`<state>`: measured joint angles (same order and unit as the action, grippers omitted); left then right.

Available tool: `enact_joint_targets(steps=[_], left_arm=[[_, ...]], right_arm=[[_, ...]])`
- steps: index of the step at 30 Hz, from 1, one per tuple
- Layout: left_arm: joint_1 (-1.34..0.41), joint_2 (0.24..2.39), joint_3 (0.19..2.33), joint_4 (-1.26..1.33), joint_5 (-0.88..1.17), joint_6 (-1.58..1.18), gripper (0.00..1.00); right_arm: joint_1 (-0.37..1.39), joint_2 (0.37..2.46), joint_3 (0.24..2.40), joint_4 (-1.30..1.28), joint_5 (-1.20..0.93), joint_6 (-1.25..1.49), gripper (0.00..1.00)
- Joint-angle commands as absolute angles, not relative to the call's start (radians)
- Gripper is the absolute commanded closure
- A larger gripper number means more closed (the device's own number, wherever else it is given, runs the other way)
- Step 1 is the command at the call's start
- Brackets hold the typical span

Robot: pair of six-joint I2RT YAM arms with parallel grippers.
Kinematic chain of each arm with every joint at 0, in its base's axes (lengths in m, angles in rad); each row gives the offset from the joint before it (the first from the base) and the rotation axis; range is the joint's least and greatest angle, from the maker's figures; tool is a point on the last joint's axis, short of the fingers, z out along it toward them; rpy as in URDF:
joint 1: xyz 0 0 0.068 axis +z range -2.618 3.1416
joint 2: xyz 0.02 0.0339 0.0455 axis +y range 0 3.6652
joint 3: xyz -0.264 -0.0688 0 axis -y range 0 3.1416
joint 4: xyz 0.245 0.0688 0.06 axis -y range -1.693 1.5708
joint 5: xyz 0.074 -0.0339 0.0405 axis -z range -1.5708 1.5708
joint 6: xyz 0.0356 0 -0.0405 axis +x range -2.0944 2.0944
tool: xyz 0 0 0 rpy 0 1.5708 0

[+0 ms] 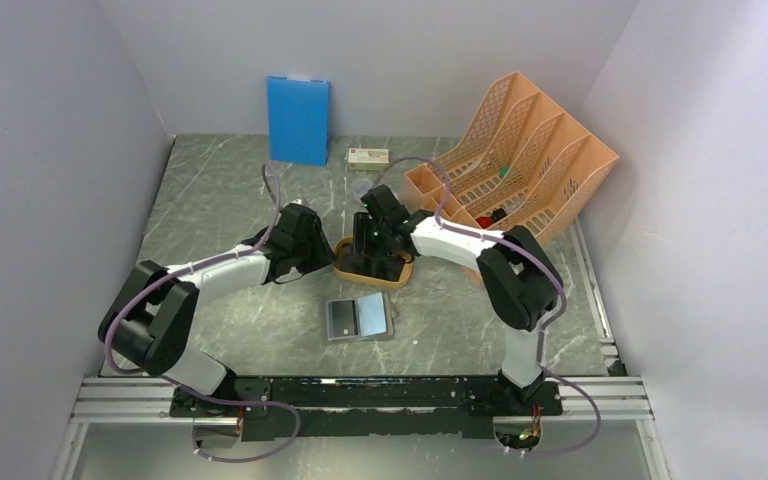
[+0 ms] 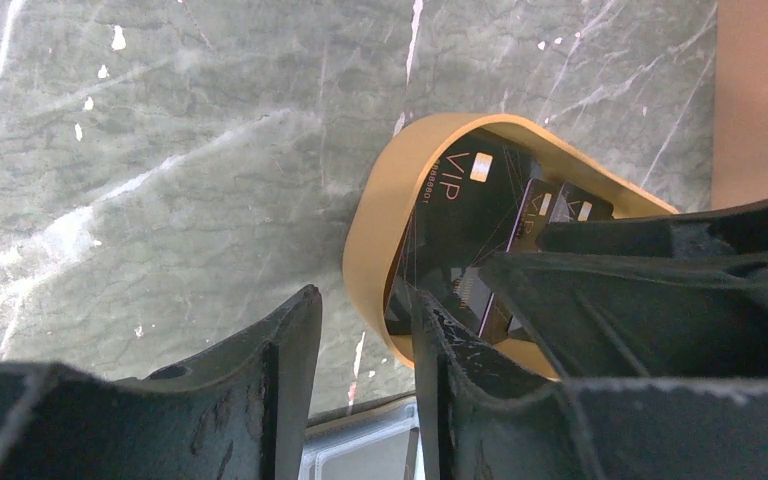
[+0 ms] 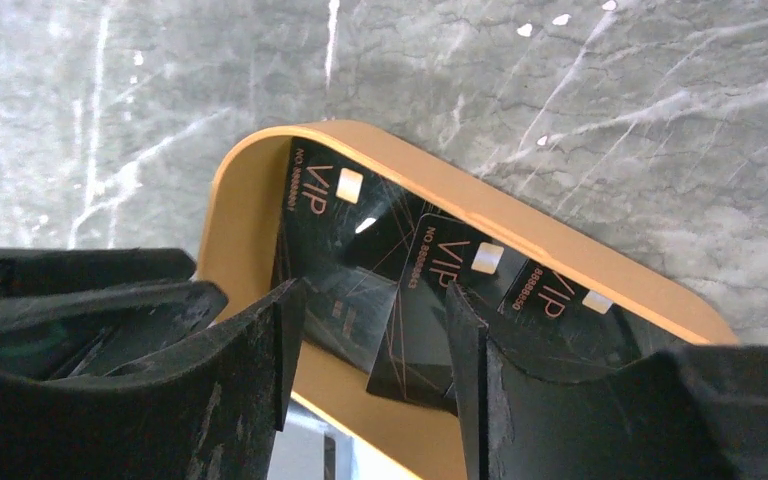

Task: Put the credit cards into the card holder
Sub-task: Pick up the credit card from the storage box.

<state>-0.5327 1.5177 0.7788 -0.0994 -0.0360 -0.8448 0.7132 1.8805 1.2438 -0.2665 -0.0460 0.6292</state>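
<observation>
Three black VIP credit cards (image 3: 420, 310) lie overlapping in the mustard-yellow oval tray (image 3: 250, 180); they also show in the left wrist view (image 2: 460, 200). My right gripper (image 3: 370, 300) is open and hangs low over the cards, one finger over the left card, the other over the middle card. My left gripper (image 2: 360, 310) is open at the tray's (image 2: 375, 230) end, its fingers either side of the rim. The grey card holder (image 1: 360, 317) lies open on the table just in front of the tray (image 1: 344, 262). In the top view both grippers, left (image 1: 322, 250) and right (image 1: 378, 255), meet at the tray.
A blue board (image 1: 298, 120) leans on the back wall. A small box (image 1: 368, 157) lies beside it. An orange file rack (image 1: 520, 150) stands at the back right, close behind the right arm. Walls close off both sides.
</observation>
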Motion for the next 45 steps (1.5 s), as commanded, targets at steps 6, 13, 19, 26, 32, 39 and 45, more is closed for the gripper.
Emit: enact_joint_targets(steps=[6,13,19,26,32,39,45], left_arm=[[-0.525,1.532,0.801,-0.067,-0.009,-0.838,0.57],[-0.523,1.535,0.805,-0.076,-0.020,-0.834,0.58],[-0.523,1.537,0.803,-0.084,-0.030,-0.833,0.58],[-0.523,1.537,0.800,-0.087,-0.036,-0.830,0.59],[-0.522,1.539,0.802,-0.088,-0.031,-0.829,0.59],[-0.522,1.524,0.803,-0.082,-0.016,-0.833,0.59],[-0.522,1.522,0.812,-0.081,-0.009,-0.828,0.59]], right_arm=[[0.744,1.957,1.313,-0.406,0.134,0.604,0.44],[0.742,1.951,1.292,-0.414,0.163,0.595,0.60],[0.739,1.945,1.290,-0.433,0.205,0.575,0.75],[0.725,1.916,1.269,-0.439,0.227,0.569,0.81],[0.721,1.881,1.268,-0.440,0.217,0.569,0.86],[0.718,1.777,1.234,-0.289,0.040,0.617,0.65],[0.716,1.848,1.283,-0.256,-0.093,0.650,0.52]])
